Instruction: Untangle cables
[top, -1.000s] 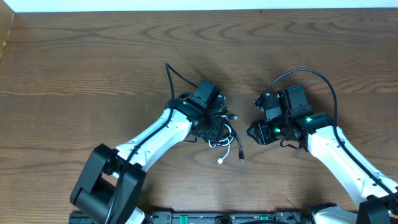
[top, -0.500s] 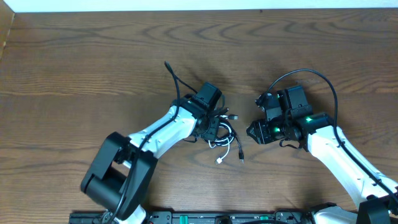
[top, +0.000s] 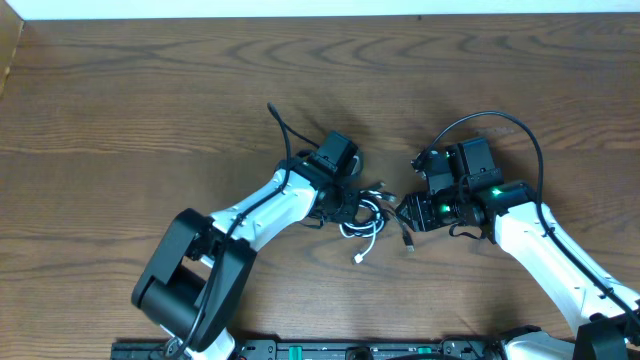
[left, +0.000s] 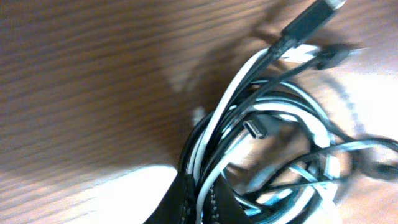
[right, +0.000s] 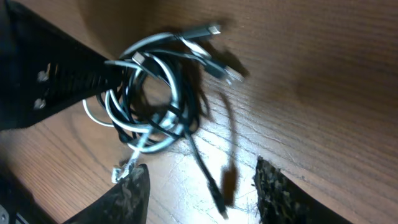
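The cables (top: 366, 217), one black and one white cord, lie bunched in a small coil between my two arms. My left gripper (top: 349, 208) is shut on the coil's left side. In the left wrist view its fingers (left: 185, 200) pinch white and black strands of the cables (left: 261, 124). My right gripper (top: 402, 212) stands open just right of the bundle. In the right wrist view the coil (right: 155, 102) lies ahead of the open gripper (right: 202, 190). A black tail with a plug (right: 216, 186) trails between the fingers without touching them. A white plug end (top: 358, 260) lies loose below the coil.
Brown wooden table (top: 150, 120). A thick black arm cable (top: 285, 130) rises behind the left wrist, and another loops over the right wrist (top: 500, 125). The left arm's finger (right: 62, 78) shows dark at the left of the right wrist view.
My left gripper has shut on the bundle and drawn it a little to the right, toward the right gripper. The black tail swung right with it. The right arm has barely moved.
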